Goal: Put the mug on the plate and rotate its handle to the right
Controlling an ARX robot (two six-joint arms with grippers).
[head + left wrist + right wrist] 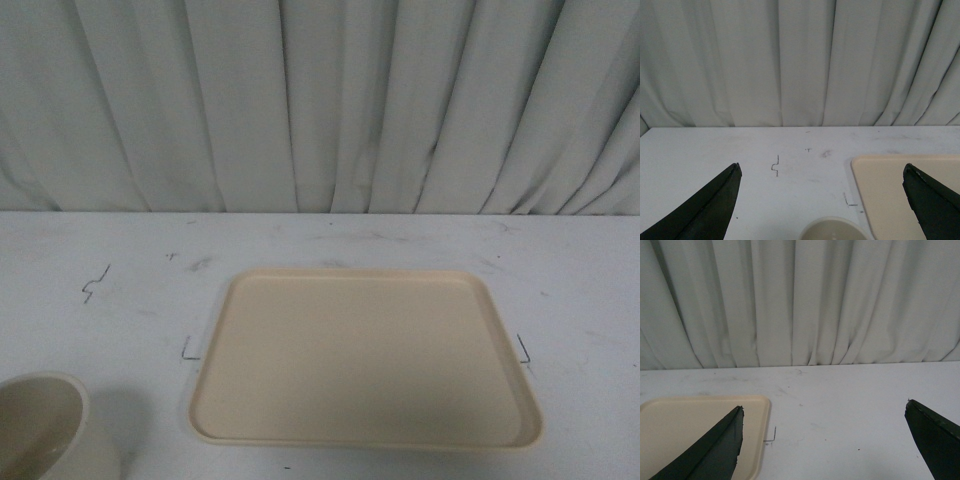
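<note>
The beige plate (365, 358) lies flat on the white table, a little right of the middle in the front view, with nothing on it. The cream-white mug (45, 430) stands at the near left corner, cut off by the frame; only its open rim and part of its wall show. Its handle and smiley face are out of view. My left gripper (822, 172) is open, above the table, with the mug's rim (834, 229) near and between its fingers and the plate (890, 195) to one side. My right gripper (824, 412) is open and empty, one finger over the plate's corner (700, 432).
A grey-white pleated curtain (320, 100) closes off the far side of the table. Small black corner marks (188, 348) sit beside the plate's left and right edges (523, 348). A squiggly mark (95, 283) is drawn on the table at the left.
</note>
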